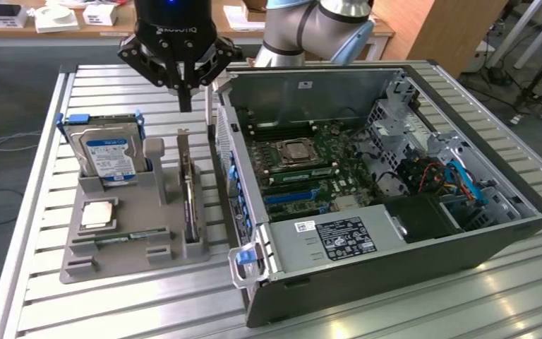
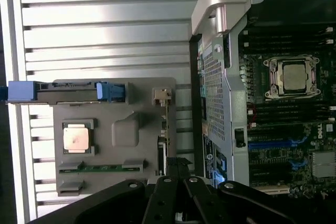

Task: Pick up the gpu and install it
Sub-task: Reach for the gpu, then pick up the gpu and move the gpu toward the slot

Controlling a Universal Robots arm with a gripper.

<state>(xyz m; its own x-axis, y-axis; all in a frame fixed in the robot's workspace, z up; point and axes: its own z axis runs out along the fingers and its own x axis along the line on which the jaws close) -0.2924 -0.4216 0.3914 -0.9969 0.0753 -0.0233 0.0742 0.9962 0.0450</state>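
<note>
The gpu stands on edge in a slot of the grey holder tray, a thin dark board with a pale bracket at its far end. From the wrist it shows edge-on as a narrow strip, the gpu. My gripper hangs above the tray's far end, over the gpu's bracket end and clear of it, fingers shut with nothing between them. The wrist view has the gripper tips just over the near end of the card.
The open computer case lies on the exterior view's right, its motherboard and blue slots exposed. The tray also holds a hard drive, a CPU and a RAM stick. A slatted metal table is underneath.
</note>
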